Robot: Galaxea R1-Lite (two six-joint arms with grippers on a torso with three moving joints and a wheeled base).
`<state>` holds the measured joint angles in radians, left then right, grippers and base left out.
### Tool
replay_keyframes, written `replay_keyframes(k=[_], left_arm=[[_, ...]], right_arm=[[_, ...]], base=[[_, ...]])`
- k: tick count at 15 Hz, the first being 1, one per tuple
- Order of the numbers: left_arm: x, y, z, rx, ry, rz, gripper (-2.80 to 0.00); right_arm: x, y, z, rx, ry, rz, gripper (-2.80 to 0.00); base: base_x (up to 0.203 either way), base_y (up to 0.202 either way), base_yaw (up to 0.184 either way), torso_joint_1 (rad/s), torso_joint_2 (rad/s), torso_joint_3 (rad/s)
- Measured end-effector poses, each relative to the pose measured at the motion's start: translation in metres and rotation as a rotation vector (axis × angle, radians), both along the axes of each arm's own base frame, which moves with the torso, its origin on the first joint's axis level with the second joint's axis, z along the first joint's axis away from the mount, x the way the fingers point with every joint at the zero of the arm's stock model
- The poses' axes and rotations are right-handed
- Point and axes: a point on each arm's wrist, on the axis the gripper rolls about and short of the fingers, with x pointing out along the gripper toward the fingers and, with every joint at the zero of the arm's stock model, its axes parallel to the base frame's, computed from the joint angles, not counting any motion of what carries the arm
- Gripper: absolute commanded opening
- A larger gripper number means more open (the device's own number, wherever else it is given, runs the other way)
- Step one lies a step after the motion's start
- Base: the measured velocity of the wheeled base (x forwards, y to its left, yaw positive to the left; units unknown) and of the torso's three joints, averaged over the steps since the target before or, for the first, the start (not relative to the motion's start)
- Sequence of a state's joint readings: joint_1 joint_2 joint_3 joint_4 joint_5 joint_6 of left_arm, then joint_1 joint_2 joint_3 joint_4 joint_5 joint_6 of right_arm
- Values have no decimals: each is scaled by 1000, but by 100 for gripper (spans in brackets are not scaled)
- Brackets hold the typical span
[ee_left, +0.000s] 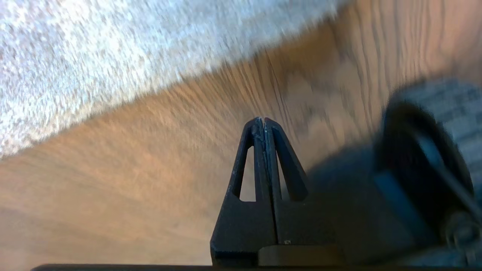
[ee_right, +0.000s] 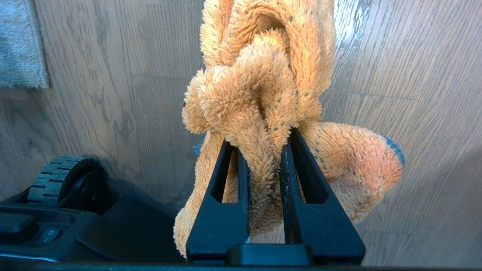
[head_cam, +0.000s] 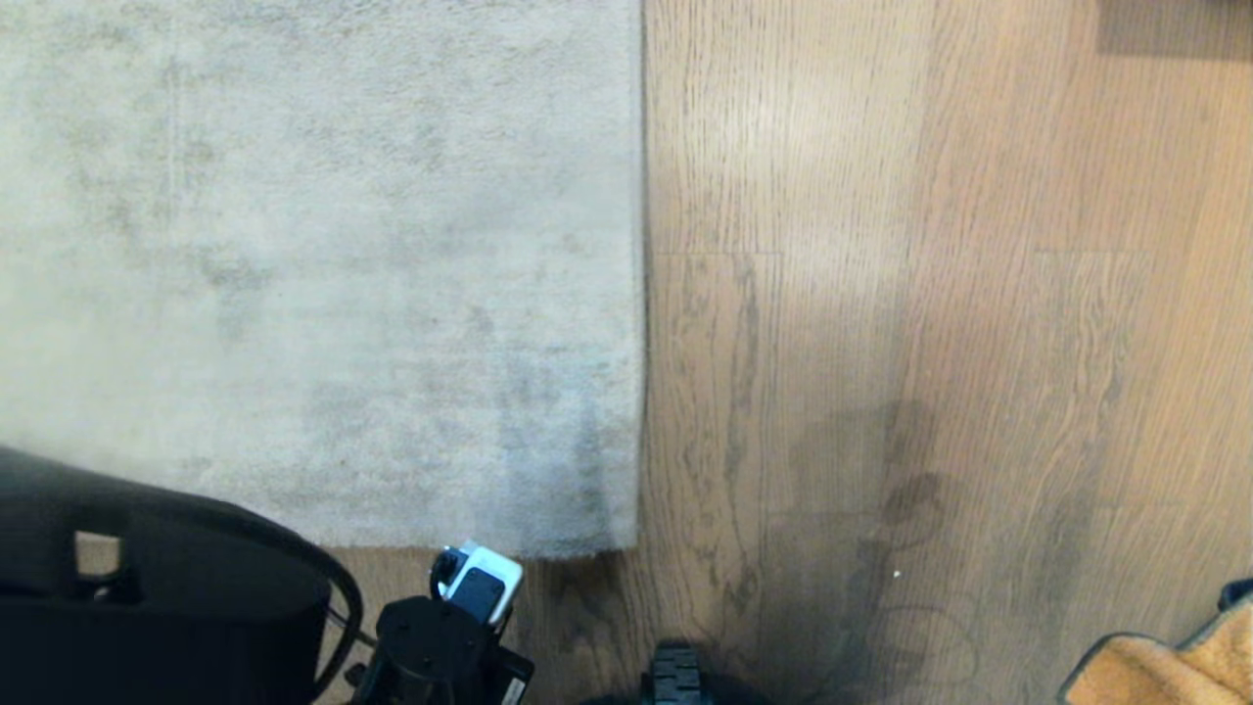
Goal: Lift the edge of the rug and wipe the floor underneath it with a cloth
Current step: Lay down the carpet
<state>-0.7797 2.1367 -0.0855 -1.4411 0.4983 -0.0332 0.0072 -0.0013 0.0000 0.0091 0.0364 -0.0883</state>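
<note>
The cloth [head_cam: 1170,661] is cut off at the picture's corner, well apart from the rug edge [head_cam: 641,294]. In the left wrist view, rug and floor [ee_left: 150,188] are blurry.

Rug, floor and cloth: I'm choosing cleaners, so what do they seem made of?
Rug: pale grey short pile, probably synthetic or wool; matte, mottled.
Floor: oak-look wood or laminate planks, dark grain, slight sheen.
Cloth: fluffy orange microfibre, looped fibres, dark trim.
</note>
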Motion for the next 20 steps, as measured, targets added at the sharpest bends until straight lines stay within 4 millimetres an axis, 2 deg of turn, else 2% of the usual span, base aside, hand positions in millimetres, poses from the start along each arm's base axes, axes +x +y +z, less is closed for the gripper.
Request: replay_keyframes(k=[6, 16, 20], left_arm=[[22, -8, -12, -41, -34, 29, -280], [88, -14, -6, -97, -164, -5, -280], [97, -18, -14, -101, -166, 3, -280]], right_arm=[[0, 0, 0, 0, 0, 0, -280], [0, 0, 0, 0, 0, 0, -280], [0, 0, 0, 0, -1, 0, -280]], base=[[0, 0, 0, 0, 0, 0], [0, 0, 0, 0, 0, 0], [0, 0, 0, 0, 0, 0]])
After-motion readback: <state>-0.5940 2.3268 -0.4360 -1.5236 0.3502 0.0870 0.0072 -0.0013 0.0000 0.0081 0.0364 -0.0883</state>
